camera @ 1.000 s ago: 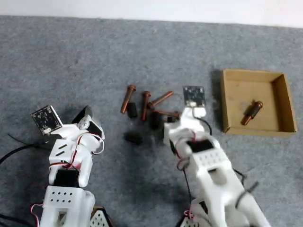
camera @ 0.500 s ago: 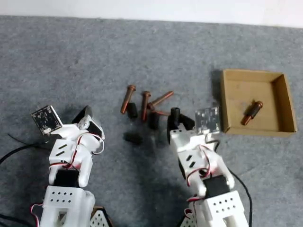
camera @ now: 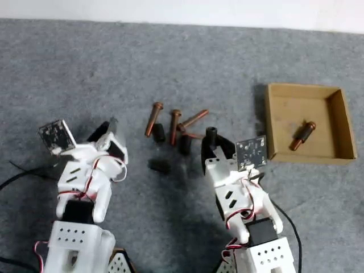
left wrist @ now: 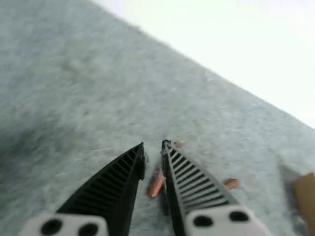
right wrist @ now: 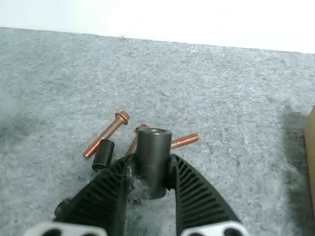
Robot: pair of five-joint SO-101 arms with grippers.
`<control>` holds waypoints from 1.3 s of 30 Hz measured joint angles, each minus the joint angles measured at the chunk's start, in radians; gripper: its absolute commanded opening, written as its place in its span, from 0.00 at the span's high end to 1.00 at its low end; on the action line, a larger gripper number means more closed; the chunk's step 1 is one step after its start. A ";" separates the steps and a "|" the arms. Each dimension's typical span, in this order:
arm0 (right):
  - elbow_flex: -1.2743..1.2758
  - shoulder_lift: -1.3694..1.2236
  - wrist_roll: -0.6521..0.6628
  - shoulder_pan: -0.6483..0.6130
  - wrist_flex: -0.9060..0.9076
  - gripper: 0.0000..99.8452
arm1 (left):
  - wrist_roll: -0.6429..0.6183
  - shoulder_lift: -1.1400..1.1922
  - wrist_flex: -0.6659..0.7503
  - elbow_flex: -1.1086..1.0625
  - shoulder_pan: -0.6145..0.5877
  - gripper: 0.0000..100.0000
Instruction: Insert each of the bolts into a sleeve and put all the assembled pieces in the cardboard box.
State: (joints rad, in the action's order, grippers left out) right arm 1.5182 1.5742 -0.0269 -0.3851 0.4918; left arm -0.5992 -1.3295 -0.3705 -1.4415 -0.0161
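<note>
**Right gripper comes away with a sleeve**

Over the last second the right arm has risen beside the pile. Its right gripper (right wrist: 150, 169) is now clamped on a short dark-grey metal sleeve (right wrist: 153, 147), held upright with the open bore facing up, well above the grey felt desk (camera: 85, 68). Well to its left, the left gripper (left wrist: 153, 147) has tipped up a little, its jaws a narrow gap apart and holding nothing. The sleeve looks ready to take a bolt.

Just beyond, loose copper-coloured bolts (camera: 153, 118) and more black sleeves (camera: 185, 144) lie close together. Farthest right, the shallow brown cardboard box (camera: 267, 122) holds one finished bolt-in-sleeve piece (camera: 302, 135), so most of the work remains.
</note>
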 measured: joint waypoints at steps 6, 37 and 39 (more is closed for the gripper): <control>0.046 0.002 0.000 0.000 0.000 1.00 | 0.060 0.382 0.000 0.292 0.106 0.92; 0.132 0.011 0.081 0.000 -0.054 1.00 | 0.281 1.872 -0.292 1.415 0.178 0.81; 0.132 0.011 0.081 0.000 -0.054 1.00 | 0.281 1.880 -0.292 1.425 0.175 0.81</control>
State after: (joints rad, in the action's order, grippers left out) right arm 1.6502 1.5850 0.0545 -0.3851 0.4381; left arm -0.3184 0.5501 -0.6621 -0.0161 0.1588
